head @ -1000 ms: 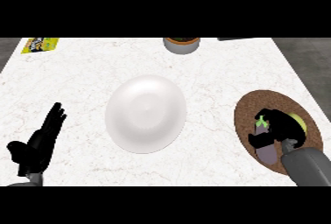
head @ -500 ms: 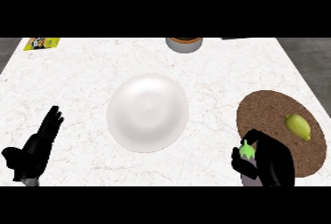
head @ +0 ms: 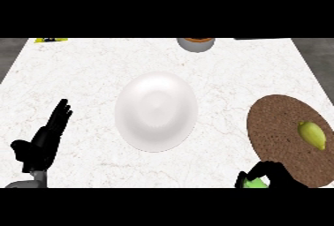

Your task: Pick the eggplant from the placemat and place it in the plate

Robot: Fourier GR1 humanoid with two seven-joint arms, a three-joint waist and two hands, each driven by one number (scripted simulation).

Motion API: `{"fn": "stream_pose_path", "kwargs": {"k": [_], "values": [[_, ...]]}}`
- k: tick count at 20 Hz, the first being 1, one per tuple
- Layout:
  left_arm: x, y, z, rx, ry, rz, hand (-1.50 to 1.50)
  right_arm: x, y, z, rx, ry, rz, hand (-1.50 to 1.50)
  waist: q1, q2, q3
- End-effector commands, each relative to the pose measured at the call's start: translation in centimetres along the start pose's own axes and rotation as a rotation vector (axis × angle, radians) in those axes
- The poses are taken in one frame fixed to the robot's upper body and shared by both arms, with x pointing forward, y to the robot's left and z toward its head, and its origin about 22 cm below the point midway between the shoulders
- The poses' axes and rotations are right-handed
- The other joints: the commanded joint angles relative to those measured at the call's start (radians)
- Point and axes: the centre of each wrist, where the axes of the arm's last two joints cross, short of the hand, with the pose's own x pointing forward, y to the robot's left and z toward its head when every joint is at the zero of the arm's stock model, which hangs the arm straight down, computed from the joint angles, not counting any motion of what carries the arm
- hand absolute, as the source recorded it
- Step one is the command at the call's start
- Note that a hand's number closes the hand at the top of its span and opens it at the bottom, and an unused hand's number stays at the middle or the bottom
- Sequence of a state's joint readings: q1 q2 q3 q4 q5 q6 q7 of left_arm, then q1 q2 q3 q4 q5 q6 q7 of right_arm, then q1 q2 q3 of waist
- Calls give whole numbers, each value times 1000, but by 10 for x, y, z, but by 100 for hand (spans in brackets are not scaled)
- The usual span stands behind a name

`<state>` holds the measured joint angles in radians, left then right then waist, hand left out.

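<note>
Your right hand (head: 272,176) sits at the lower right edge of the view, just at the near rim of the placemat (head: 280,128). Its black fingers are curled around something bright green (head: 256,183), of which only a small patch shows between them, down by the lower edge. You cannot tell from this view whether that green piece is the eggplant or only part of it, and its long axis is hidden by the hand, so which way it points cannot be read.

The placemat is a brown round mat on the right side of the bench (head: 85,79). On it, toward its right side, lies a yellow-green oval fruit (head: 313,134), apart from your right hand. Its long axis runs from upper left to lower right in the view, with the narrower end toward the near side of the bench.

The white plate (head: 156,111) lies in the middle of the bench, well apart from the placemat and from both hands. Nothing rests on it.

Your left hand (head: 42,141) shows at the lower left, fingers straight and together, pointing up and away from you, thumb out to the side. It touches nothing.

At the far edge of the bench you can see a grey bowl with a brown inside (head: 195,43), cut off by the top of the view, and a small yellow-and-black item (head: 51,39) at the far left corner.
</note>
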<state>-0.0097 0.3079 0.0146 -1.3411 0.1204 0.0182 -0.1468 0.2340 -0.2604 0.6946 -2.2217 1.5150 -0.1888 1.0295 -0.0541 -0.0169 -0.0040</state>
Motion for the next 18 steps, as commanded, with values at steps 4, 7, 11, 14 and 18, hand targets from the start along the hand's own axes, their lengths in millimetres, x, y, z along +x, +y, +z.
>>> {"fn": "stream_pose_path", "kwargs": {"k": [4, 7, 11, 14, 18], "values": [[-1, -17, -10, -53, -14, 0, 0, 48, -41, 32, -102, 15, -55, 150, 45, 14, 3], [22, -12, -5, -63, -29, -15, 0, 70, -27, 24, -101, 0, -55, 150, 59, 16, 3], [8, -26, -15, -73, -20, 1, 0, 77, -24, 7, -52, -23, -42, 150, 66, 22, 2], [20, -32, -26, -94, -27, 0, 0, 91, 9, -4, -14, -27, -71, 150, 74, 26, 3], [6, -24, -7, -90, -47, -7, 0, 110, 31, -31, 31, -11, -88, 150, 88, 24, 3]]}}
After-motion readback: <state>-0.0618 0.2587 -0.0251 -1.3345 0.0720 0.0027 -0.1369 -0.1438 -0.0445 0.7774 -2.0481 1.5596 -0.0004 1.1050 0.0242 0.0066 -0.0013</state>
